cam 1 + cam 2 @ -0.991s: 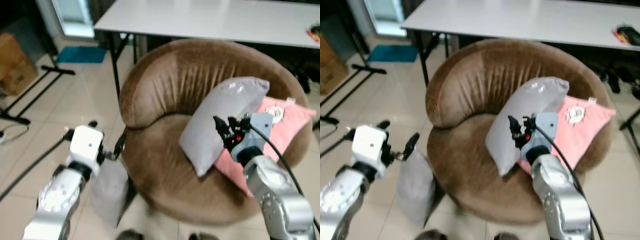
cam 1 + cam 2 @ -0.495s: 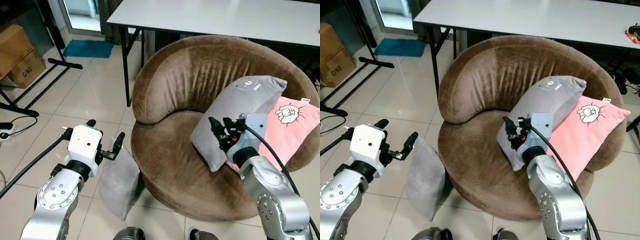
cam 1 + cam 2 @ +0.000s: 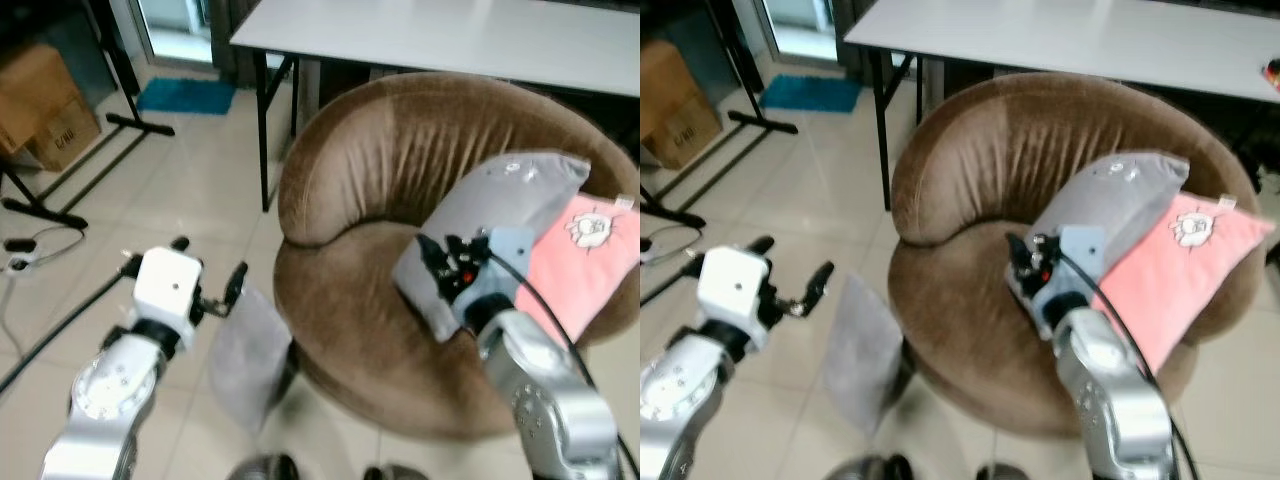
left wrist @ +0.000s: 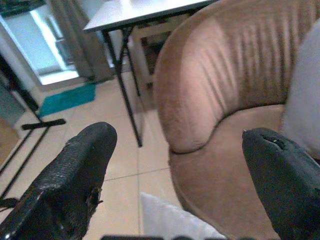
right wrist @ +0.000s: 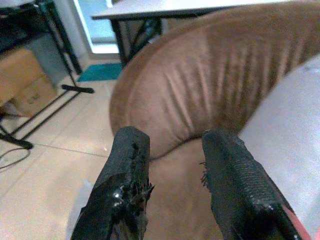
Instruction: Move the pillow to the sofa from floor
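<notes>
You are looking down at a round brown velvet sofa chair (image 3: 400,200) on a pale tiled floor (image 3: 180,180), with a white table (image 3: 440,35) behind it. The grey pillow (image 3: 248,352) you are to move stands on edge on the floor, leaning against the chair's lower front on the robot's left side. Your left gripper (image 3: 212,300) hovers just above and beside that pillow's top corner, its two black fingers (image 4: 75,170) spread wide apart with nothing between them; in the left wrist view the pillow's pale corner (image 4: 172,222) sits below the gap. Your right gripper (image 3: 440,255) is raised over the seat, its fingers (image 5: 125,185) a short way apart and empty, close to a second grey pillow (image 3: 510,205) that leans against the chair back. A pink pillow (image 3: 590,265) with a small cartoon print lies beside that one, further to the right. At the far left you have cardboard boxes (image 3: 45,105), a black metal stand (image 3: 60,190), a cable (image 3: 30,250) on the tiles and a teal mat (image 3: 185,97) near the doorway.
</notes>
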{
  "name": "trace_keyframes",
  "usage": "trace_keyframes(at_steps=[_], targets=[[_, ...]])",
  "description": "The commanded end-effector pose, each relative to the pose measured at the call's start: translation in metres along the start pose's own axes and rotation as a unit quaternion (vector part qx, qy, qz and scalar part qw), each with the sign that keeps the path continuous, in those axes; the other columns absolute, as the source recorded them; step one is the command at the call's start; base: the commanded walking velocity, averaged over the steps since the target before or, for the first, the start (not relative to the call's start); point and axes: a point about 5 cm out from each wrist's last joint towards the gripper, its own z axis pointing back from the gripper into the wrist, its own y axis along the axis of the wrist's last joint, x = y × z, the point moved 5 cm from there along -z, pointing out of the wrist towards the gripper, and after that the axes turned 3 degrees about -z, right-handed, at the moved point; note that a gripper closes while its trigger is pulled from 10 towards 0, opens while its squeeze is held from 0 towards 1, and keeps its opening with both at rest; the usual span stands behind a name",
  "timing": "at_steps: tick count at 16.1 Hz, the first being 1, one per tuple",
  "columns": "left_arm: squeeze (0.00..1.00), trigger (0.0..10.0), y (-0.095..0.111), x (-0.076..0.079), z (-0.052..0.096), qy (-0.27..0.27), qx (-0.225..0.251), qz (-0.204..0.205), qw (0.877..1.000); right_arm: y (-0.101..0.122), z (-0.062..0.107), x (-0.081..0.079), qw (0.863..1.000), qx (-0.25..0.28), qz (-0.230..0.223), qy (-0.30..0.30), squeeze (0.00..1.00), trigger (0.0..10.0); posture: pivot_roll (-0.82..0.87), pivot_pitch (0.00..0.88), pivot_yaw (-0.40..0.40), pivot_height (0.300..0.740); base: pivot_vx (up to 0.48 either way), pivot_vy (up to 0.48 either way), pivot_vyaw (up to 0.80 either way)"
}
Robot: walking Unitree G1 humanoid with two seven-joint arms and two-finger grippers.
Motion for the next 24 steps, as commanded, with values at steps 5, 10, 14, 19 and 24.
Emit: trace_keyframes(at_steps=[5, 10, 14, 19, 24], targets=[[0.0, 10.0, 0.0, -0.003, 0.002, 0.004, -0.001, -0.002, 1.0, -0.003, 0.0, 0.0, 1.0, -0.004, -0.005, -0.004, 0.0, 10.0, -0.02, 0.099, 0.017, 0.74, 0.0, 0.2, 0.0], [0.0, 10.0, 0.003, -0.009, -0.001, 0.021, 0.003, 0.006, 1.0, -0.006, -0.001, -0.006, 1.0, -0.008, 0.016, 0.013, 0.0, 10.0, -0.02, 0.107, 0.018, 0.74, 0.0, 0.0, 0.44], [0.0, 10.0, 0.005, -0.012, 0.0, 0.021, 0.007, 0.009, 1.0, -0.009, -0.001, -0.009, 1.0, -0.012, 0.014, 0.02, 0.0, 10.0, -0.02, 0.109, 0.021, 0.74, 0.149, 0.0, 0.8], [0.0, 10.0, 0.005, -0.012, 0.0, 0.02, 0.009, 0.011, 1.0, -0.01, -0.001, -0.012, 0.999, -0.014, 0.017, 0.028, 0.0, 10.0, -0.02, 0.108, 0.02, 0.74, 0.419, 0.0, 0.8], [0.0, 10.0, 0.003, -0.011, 0.001, 0.019, 0.005, 0.008, 1.0, -0.014, 0.0, -0.008, 1.0, -0.02, 0.007, 0.018, 0.0, 10.0, -0.01, 0.109, 0.017, 0.74, 0.358, 0.0, 0.16]])
